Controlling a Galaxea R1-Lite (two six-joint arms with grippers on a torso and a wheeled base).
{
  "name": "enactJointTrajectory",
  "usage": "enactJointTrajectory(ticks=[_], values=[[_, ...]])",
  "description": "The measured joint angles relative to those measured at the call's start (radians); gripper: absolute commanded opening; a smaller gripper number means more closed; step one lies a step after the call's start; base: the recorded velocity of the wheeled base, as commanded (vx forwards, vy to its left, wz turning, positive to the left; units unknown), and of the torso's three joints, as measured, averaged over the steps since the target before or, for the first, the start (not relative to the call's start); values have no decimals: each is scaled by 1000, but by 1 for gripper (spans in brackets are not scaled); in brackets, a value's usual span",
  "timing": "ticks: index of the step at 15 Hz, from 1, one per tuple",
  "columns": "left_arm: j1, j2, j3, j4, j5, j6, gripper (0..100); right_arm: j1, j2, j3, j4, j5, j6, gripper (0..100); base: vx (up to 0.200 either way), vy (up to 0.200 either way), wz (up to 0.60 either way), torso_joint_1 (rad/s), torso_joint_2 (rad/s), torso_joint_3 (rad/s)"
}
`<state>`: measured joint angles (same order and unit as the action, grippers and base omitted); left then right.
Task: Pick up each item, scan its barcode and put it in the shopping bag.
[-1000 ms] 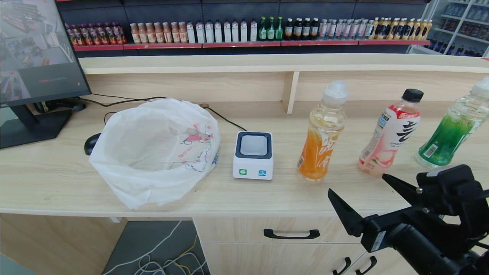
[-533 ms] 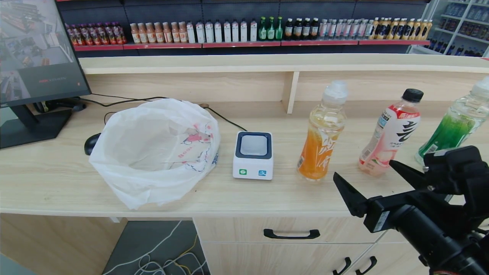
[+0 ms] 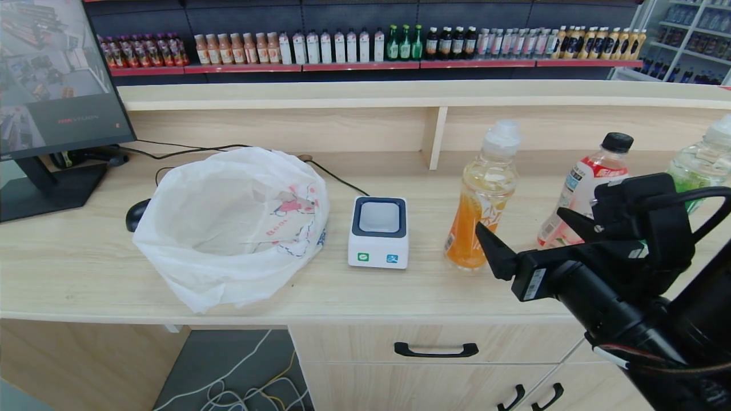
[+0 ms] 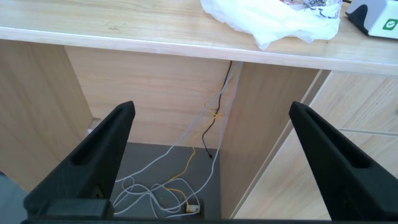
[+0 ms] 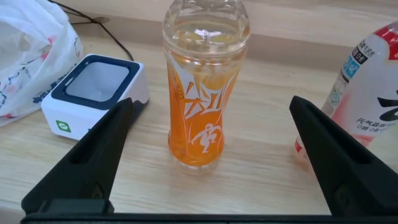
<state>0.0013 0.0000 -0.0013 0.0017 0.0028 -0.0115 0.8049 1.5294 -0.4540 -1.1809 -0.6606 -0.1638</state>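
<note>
While nothing is grasped yet, our left gripper [image 4: 211, 158] hangs spread wide in front of surface [image 4: 124, 34] edge. Right gripper [image 3: 519, 220], also spread, sits just before orange bottle [image 3: 482, 200], apart from it. Beyond: scanner [image 3: 378, 231], shopping bag [image 3: 228, 222], seemingly without bottles. We judge all 3 left to do: orange bottle, pink bottle [image 3: 577, 194], green bottle [image 3: 699, 165].

The shopping bag [image 3: 228, 222] is translucent white with red and blue print. The scanner [image 3: 378, 231] is white, its grey window framed dark blue, with green and blue icons. The orange bottle [image 3: 482, 200] bears white figures; the pink bottle [image 3: 579, 177] has a black cap; the green bottle [image 3: 699, 162] is clear above.
</note>
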Motion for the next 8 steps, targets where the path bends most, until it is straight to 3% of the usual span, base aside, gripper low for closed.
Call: enactJointTrajectory(ticks=[8], values=[[0,0,0,0,0,0,100,-62,88,-58,-14,36,-21,100,0,0,0,0,0,0]])
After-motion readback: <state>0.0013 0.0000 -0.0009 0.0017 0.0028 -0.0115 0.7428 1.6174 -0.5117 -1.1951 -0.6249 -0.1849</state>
